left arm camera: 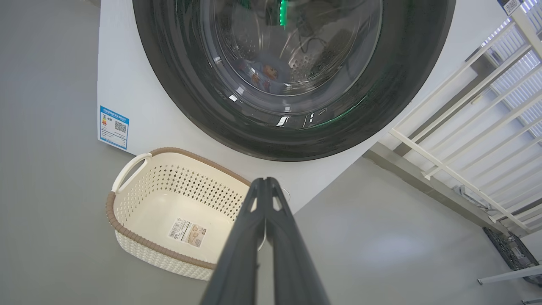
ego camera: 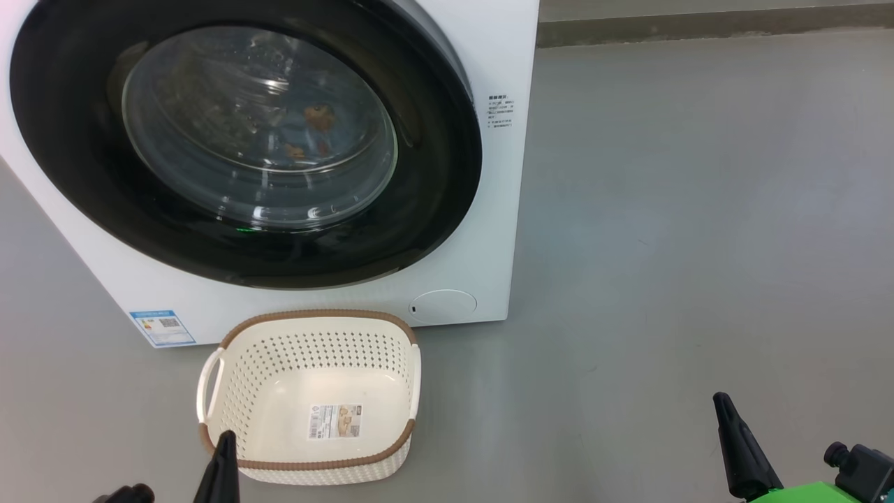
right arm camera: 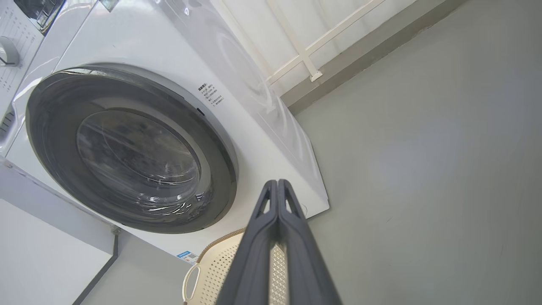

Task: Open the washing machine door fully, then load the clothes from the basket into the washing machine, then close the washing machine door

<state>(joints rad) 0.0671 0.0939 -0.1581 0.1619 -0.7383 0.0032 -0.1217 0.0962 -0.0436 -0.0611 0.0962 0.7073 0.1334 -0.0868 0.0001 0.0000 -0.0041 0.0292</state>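
The white washing machine (ego camera: 503,209) stands in front of me with its black-rimmed round door (ego camera: 84,175) shut against the front. Behind the glass window, light blue clothes (ego camera: 307,133) with cartoon faces lie in the drum, also seen as clothes (left arm camera: 264,76) in the left wrist view. The cream basket (ego camera: 311,464) with a brown rim sits on the floor below the door, holding nothing but its label. My left gripper (ego camera: 225,440) hangs shut over the basket's near left rim. My right gripper (ego camera: 719,399) is shut, high over bare floor to the right.
Grey floor (ego camera: 698,209) spreads to the right of the machine. A white railing (left arm camera: 465,140) and a low kerb run along the wall beyond the machine. A white surface (right arm camera: 42,262) lies at the machine's other side.
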